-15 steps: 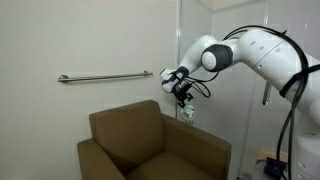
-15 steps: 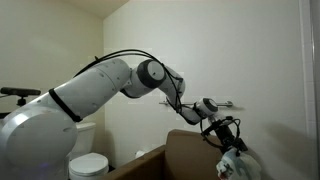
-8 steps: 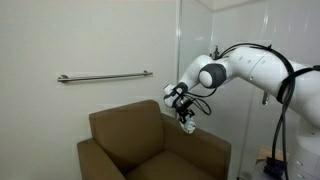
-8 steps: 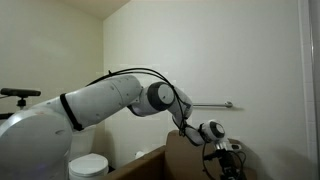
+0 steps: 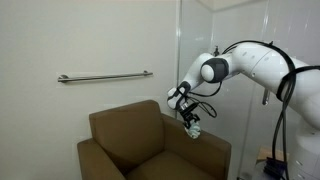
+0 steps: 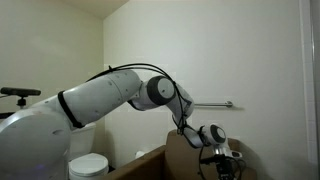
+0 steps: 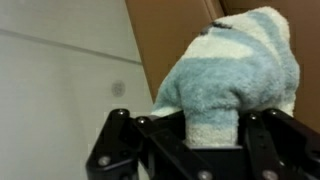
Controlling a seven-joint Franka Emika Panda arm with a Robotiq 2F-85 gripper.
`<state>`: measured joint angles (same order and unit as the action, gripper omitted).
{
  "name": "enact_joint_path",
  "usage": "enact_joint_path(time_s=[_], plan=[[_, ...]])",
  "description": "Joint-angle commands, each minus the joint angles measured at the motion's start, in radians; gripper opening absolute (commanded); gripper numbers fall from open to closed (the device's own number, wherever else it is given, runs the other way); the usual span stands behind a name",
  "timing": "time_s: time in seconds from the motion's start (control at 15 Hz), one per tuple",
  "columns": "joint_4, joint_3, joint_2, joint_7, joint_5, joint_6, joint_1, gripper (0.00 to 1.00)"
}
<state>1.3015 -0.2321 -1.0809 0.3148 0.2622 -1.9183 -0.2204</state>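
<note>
My gripper (image 7: 212,128) is shut on a light blue and white striped fluffy cloth (image 7: 235,70), which bulges out beyond the black fingers (image 7: 268,140) in the wrist view. In an exterior view the gripper (image 5: 189,119) hangs over the right side of a brown armchair (image 5: 130,135), with the cloth (image 5: 194,129) dangling just above the armrest. In an exterior view the gripper (image 6: 222,162) sits low beside the chair back (image 6: 185,155), and the cloth is hard to make out there.
A metal grab bar (image 5: 104,76) runs along the white wall behind the armchair. A toilet (image 6: 88,165) stands near the lower left. The robot arm (image 6: 110,95) fills much of that view. A glass partition edge (image 5: 181,40) rises behind the chair.
The gripper has moved down and slightly right with the cloth, from level with the chair's top edge to just above its armrest.
</note>
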Motion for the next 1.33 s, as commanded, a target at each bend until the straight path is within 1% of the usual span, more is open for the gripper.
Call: enact_joint_path(time_s=[0.0, 0.27, 0.4, 0.53, 0.67, 0.8, 1.0, 1.07, 1.27], plan=[[0.236, -0.023, 0.161, 0.003, -0.04, 0.012, 0.013, 0.05], [0.426, -0.049, 0.286, 0.018, -0.047, 0.01, 0.024, 0.05], [0.471, -0.061, 0.326, 0.014, -0.033, 0.015, 0.03, 0.05], [0.468, -0.075, 0.348, 0.016, -0.009, 0.01, 0.043, 0.05], [0.432, -0.087, 0.365, 0.027, 0.032, -0.026, 0.063, 0.05], [0.367, -0.098, 0.367, 0.033, 0.081, -0.06, 0.089, 0.05], [0.236, -0.099, 0.329, 0.045, 0.143, -0.109, 0.114, 0.05], [0.199, -0.098, 0.312, 0.053, 0.152, -0.132, 0.116, 0.05], [0.107, -0.082, 0.24, 0.097, 0.103, -0.244, 0.099, 0.05]])
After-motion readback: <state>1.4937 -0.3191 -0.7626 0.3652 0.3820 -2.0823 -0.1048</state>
